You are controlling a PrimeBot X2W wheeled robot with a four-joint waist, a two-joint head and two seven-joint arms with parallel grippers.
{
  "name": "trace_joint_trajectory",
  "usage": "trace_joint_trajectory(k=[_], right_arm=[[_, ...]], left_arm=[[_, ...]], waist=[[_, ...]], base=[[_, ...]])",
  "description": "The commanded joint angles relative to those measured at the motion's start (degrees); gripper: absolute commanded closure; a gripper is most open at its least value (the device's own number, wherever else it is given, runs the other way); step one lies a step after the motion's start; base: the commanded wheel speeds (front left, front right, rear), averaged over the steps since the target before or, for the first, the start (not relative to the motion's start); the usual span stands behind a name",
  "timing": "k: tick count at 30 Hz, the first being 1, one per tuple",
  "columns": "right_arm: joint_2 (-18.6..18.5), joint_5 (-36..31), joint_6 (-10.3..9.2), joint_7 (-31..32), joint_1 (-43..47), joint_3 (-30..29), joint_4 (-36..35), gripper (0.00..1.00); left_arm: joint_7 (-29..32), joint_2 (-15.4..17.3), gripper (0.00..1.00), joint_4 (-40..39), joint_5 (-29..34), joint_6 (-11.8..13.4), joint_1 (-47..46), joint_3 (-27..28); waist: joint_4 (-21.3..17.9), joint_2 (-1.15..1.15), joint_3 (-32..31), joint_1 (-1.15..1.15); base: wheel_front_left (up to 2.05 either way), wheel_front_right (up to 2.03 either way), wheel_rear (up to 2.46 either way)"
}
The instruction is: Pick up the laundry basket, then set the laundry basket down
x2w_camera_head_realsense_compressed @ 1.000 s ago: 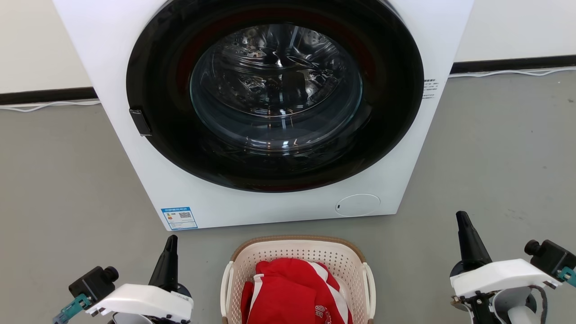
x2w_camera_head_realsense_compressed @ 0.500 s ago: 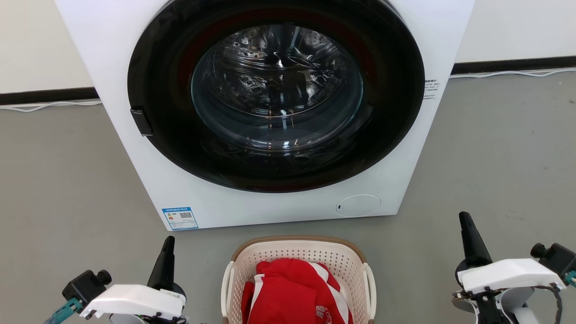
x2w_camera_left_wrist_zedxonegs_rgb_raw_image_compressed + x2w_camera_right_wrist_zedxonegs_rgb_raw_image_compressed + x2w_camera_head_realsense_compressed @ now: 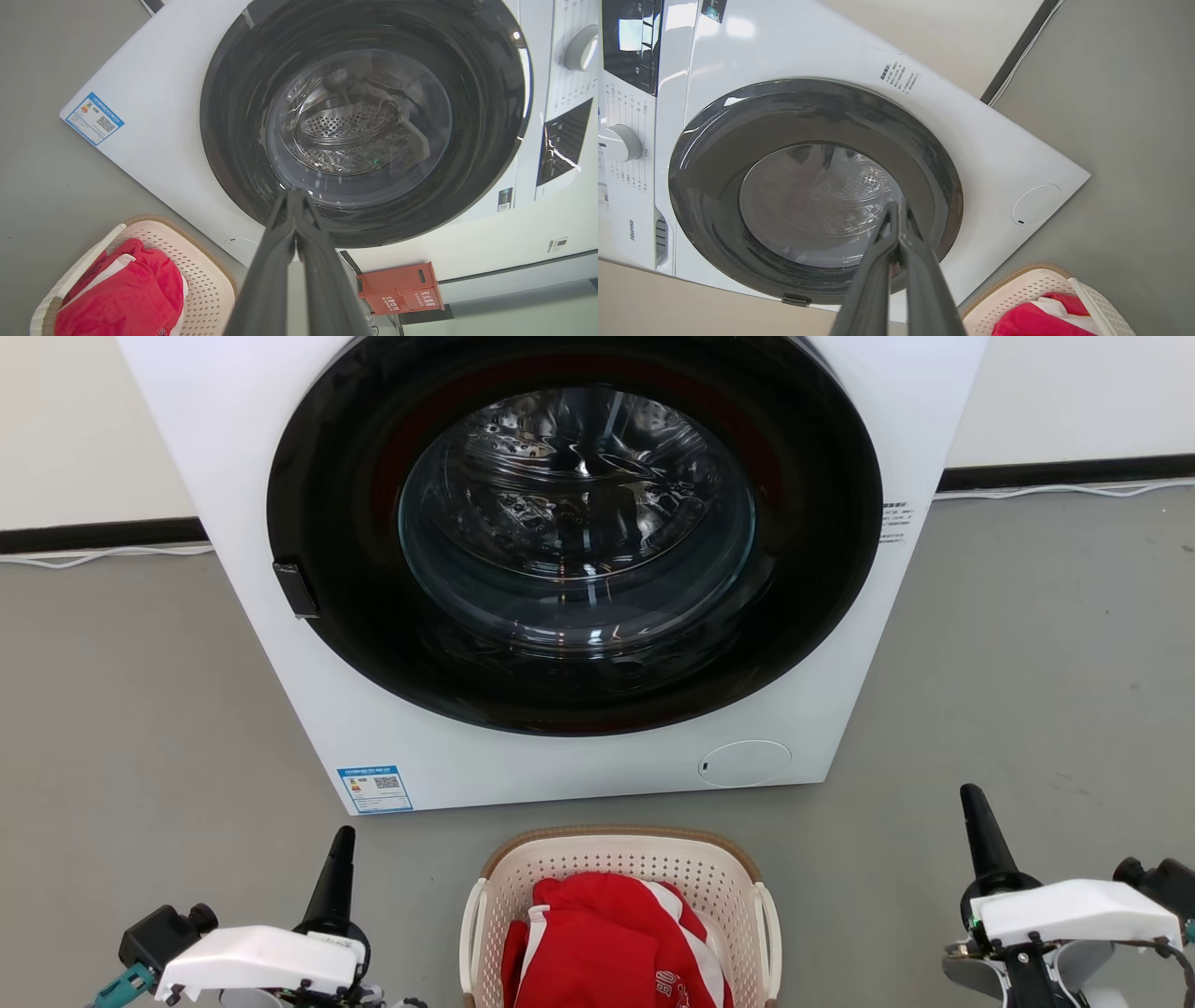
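Right wrist view gives the one brand name that reads clearly: "Hisense", in dark letters on the white front of the washing machine (image 3: pixel 1008 154), near the dial (image 3: pixel 619 142) and control panel. A block of small print (image 3: pixel 899 77) sits on the machine's front beyond the door's rim, too fine to read.

Head view shows a blue label (image 3: pixel 374 788) with a QR code at the machine's lower left corner; its text is too small to make out. A red garment (image 3: pixel 597 943) with white stripes lies in the laundry basket (image 3: pixel 616 833). White lettering on the garment is cut off by the picture's bottom edge. Left wrist view shows a red box (image 3: pixel 402 289) with white characters beside the machine; they are not legible.

The left hand (image 3: pixel 295 193) has its two dark fingers pressed together at the tips, holding nothing and touching nothing. The right hand (image 3: pixel 896 207) is likewise pinched together and empty.

The laundry basket stands on the grey floor (image 3: pixel 1027 644) just in front of the machine, under its round door. It is between the two hands and apart from both.
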Motion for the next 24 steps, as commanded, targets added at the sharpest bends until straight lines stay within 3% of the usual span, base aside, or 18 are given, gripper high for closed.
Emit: trace_joint_trajectory(k=[1,24], right_arm=[[-0.1,2.1,0.31,0.8,-1.1,0.4,-1.9,1.0],[0.8,15.8,0.36,4.4,-0.6,-1.4,-3.0,1.0]], left_arm=[[0.5,0.6,1.0,-1.7,-2.0,-0.8,-2.7,1.5],[4.3,0.7,1.0,-1.8,-15.2,-1.3,-3.0,3.4]], waist=[[0.0,0.0,0.0,0.0],[0.2,0.0,-0.1,0.0]], base=[[0.0,0.0,0.0],[0.0,0.0,0.0]])
